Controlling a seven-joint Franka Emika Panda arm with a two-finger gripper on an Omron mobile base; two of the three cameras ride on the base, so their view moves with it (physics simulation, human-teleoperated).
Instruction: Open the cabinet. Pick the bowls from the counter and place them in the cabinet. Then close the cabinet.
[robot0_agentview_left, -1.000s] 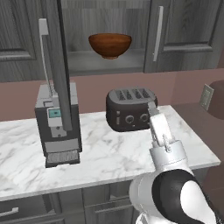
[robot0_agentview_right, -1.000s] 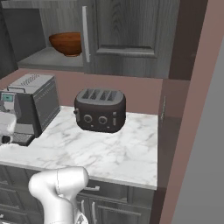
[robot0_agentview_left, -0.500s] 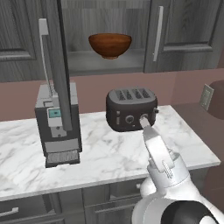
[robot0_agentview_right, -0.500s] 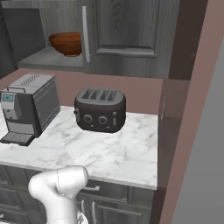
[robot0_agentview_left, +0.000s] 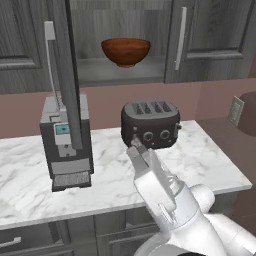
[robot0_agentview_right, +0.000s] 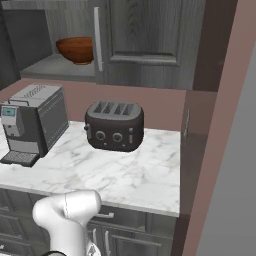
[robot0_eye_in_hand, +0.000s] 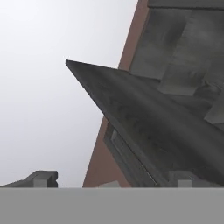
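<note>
Since a second ago my arm has swung lower over the counter (robot0_agentview_left: 210, 165). One brown bowl (robot0_agentview_left: 125, 51) sits inside the open cabinet (robot0_agentview_left: 120, 75). My gripper (robot0_eye_in_hand: 111, 181) is spread wide, holding nothing. Left, I think: the brown bowl, then shutting the doors.

The cabinet (robot0_agentview_left: 210, 35) is dark grey with a wood-grain pattern, its bar handle (robot0_agentview_left: 179, 37) is silver, and the bowl (robot0_agentview_left: 125, 51) on its shelf is glossy reddish-brown. The counter (robot0_agentview_left: 200, 160) is white marble with grey veins, and the wall (robot0_agentview_left: 110, 102) behind it is a dull brownish pink. The toaster (robot0_agentview_left: 150, 123) is black, and the coffee machine (robot0_agentview_left: 65, 142) is grey and black with a small blue-green screen.
</note>
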